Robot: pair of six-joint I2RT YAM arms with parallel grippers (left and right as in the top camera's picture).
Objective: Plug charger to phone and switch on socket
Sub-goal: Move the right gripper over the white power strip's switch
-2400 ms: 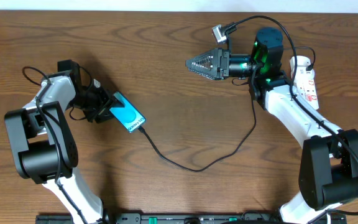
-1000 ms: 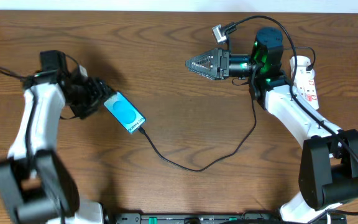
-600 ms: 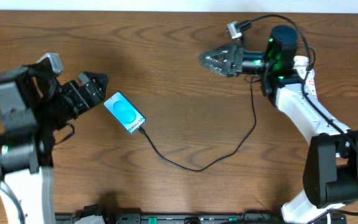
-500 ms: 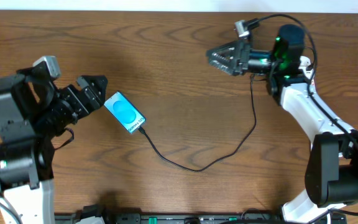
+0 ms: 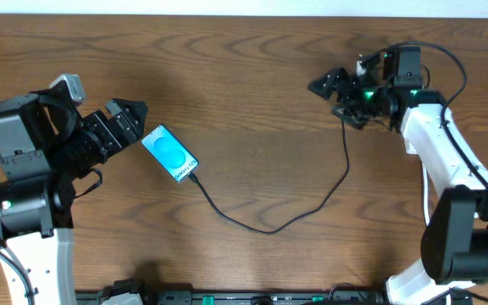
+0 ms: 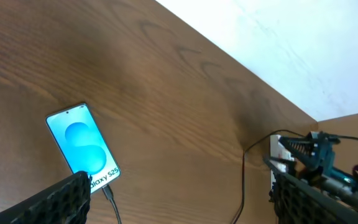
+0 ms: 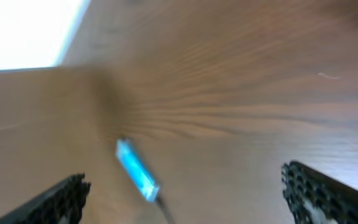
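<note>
The left arm rises from the near left corner of the bench (image 5: 244, 51), elbow folded, its wrist reaching right. The left gripper (image 5: 130, 123) points at the far-left end of the phone (image 5: 169, 154). It is high above that end, not touching it. In the left wrist view its fingers (image 6: 61, 199) sit at opposite edges of the picture, spread wide and holding nothing.

The right arm runs up the right side, its wrist bent left near the far edge. The right gripper (image 5: 333, 89) faces left above bare wood, fingers (image 7: 55, 202) also wide and empty.

The phone lies flat, screen up, set diagonally left of centre. The plug tip of the charger (image 5: 269, 229) meets the phone's white-banded near-right end. From there the cable sags toward the near edge, then climbs right and passes under the right wrist. The socket (image 6: 276, 163) shows only as a white sliver beside that gripper. From overhead the arm hides it.
</note>
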